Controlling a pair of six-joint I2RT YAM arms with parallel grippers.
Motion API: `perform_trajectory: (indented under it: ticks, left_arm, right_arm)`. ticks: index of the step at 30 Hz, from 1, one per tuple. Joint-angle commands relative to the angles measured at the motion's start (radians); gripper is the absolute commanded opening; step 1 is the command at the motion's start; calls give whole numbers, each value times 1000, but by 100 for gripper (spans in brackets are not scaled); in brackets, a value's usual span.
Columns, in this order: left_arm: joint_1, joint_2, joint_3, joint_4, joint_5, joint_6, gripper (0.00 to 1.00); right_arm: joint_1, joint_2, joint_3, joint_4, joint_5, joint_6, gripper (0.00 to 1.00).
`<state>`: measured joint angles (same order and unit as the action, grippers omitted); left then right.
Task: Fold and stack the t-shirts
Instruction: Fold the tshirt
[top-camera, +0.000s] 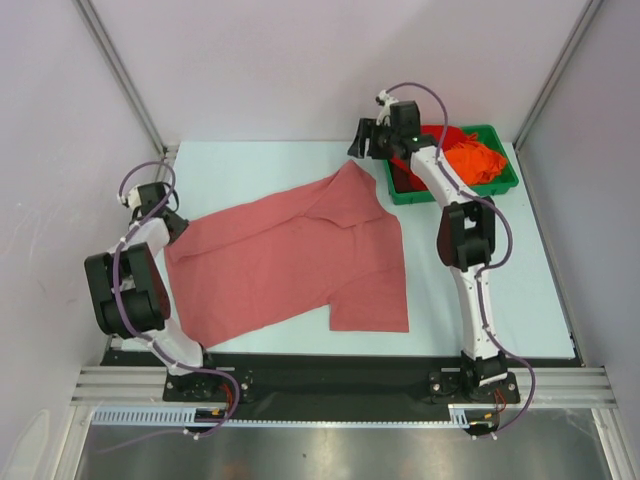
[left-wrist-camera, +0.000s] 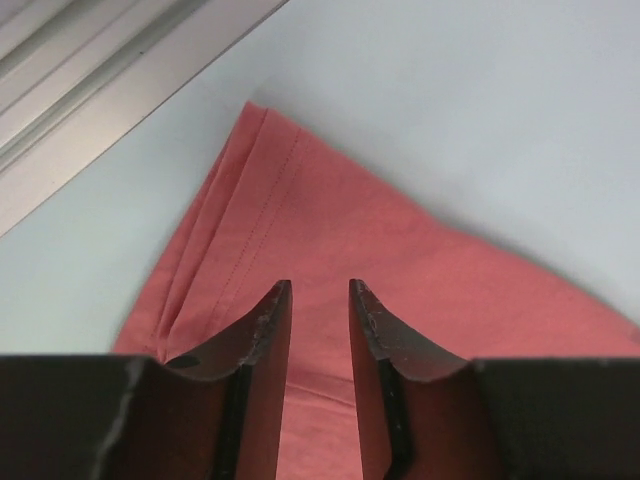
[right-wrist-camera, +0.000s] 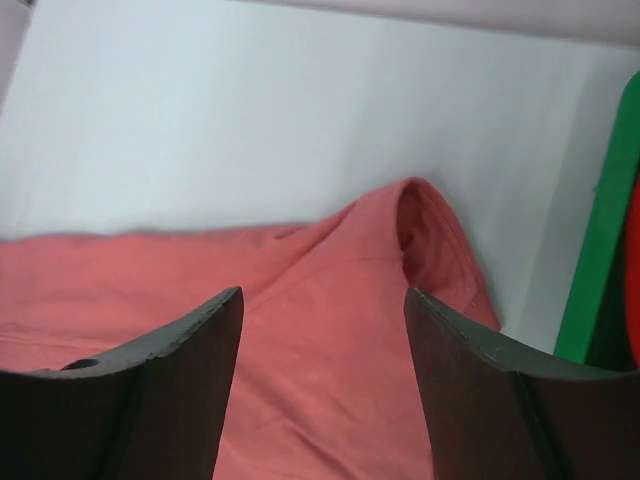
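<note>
- Large salmon-pink cloth t-shirt lies flat on the pale counter, left of the green plastic tray and nearer the arm bases.
- Its long axis runs diagonally. One corner points at the tray's left wall and sits just beside it. The opposite end is well apart from the tray, out to the left.
- At the end nearer the tray, a squarish flap hangs off the diagonal toward the bases.
- Bright red cloth shirt and orange cloth shirt are bunched inside the tray, touching, with the orange one toward the tray's right side.
- Left gripper is over the hemmed shirt corner farthest from the tray. Jaws stand at a narrow gap with nothing pinched, arm folded back at the elbow.
- Right gripper is just left of the tray, over the shirt corner beside it. Jaws are wide and hold nothing. The arm is stretched forward, its forearm crossing the tray's wall nearest the bases.
</note>
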<state>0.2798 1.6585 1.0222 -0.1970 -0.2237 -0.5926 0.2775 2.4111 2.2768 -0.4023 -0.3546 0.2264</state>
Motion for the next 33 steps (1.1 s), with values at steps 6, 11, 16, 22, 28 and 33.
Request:
perform_trajectory:
  ticks: [6,11,16,22,28,33]
  left_arm:
    - [21,124,93,76,133,37,24]
    - [24,161,73,83,115,31,24]
    - [24,165,67,82,103,22,23]
    - [22,164,88,53,86,17,24]
    - [24,173,101,34,84,10,23]
    - [29,190,133,-13,55,-21,18]
  right_arm:
    - [-8,157,101,91,-43,19,69]
    - [-8,197,96,157,-40,50,67]
    - [-11,249,124,206,-20,161,68]
    - [14,304,210,198,69,195,68]
    - [38,327,225,250,109,218,54]
    - [45,324,231,260,152,232,34]
